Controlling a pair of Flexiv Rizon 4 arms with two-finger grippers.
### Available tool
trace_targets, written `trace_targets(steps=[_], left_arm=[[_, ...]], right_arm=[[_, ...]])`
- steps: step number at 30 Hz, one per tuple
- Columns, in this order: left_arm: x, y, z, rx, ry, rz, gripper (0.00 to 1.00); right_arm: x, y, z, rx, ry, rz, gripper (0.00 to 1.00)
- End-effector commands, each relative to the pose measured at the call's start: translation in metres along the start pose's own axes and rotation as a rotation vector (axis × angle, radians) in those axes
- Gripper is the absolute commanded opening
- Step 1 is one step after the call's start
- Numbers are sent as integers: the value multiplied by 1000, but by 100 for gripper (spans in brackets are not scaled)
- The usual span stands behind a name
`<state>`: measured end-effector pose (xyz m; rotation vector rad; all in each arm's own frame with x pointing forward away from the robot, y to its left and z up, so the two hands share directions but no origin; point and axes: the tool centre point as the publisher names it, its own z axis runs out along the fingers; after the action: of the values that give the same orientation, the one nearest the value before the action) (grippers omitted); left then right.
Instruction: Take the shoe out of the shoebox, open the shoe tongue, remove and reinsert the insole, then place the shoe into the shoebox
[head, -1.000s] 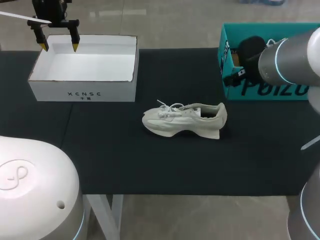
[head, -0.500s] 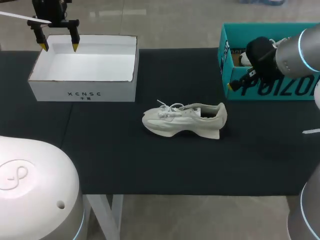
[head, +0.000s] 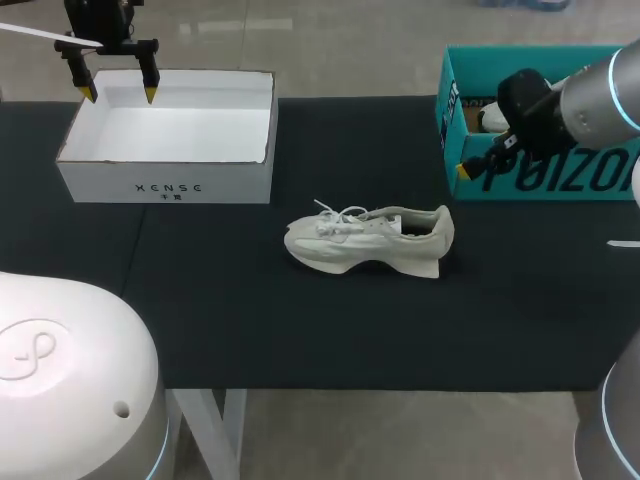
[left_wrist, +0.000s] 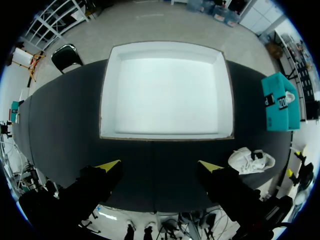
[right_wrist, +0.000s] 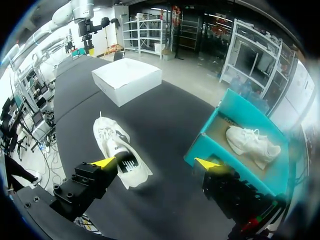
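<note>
A pale white shoe (head: 370, 240) stands upright on the black table, toe toward my left; it also shows beside the right gripper's finger (right_wrist: 117, 150) and off to one side in the left wrist view (left_wrist: 250, 160). A teal shoebox (head: 560, 180) stands at the back right with a second white shoe (right_wrist: 252, 144) inside. My right gripper (right_wrist: 157, 163) hangs open and empty over the table by the teal box's front left corner. My left gripper (head: 113, 92) hangs open and empty above the far edge of a white box (head: 170, 135).
The white box (left_wrist: 165, 90) is open-topped and empty, standing at the back left. The black table (head: 300, 330) stretches bare in front of the shoe to its front edge.
My right arm's wrist has swung rightward, toward the teal box's front wall. The left arm and the shoe have not moved.
</note>
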<state>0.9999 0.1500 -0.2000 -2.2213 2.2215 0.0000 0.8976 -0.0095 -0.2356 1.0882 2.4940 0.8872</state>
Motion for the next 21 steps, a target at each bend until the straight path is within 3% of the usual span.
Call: trace_targets(steps=[1, 12, 16, 21], left_arm=[[0, 0, 0, 0, 0, 0, 100], [0, 0, 0, 0, 0, 0, 100], [0, 0, 0, 0, 0, 0, 100], [0, 0, 0, 0, 0, 0, 100]], right_arm=[[-2, 2, -1, 12, 17, -19, 100], [-15, 24, -19, 190, 127, -177, 100], [-16, 22, -22, 174, 107, -282, 100], [-16, 6, -19, 82, 162, -353, 100]])
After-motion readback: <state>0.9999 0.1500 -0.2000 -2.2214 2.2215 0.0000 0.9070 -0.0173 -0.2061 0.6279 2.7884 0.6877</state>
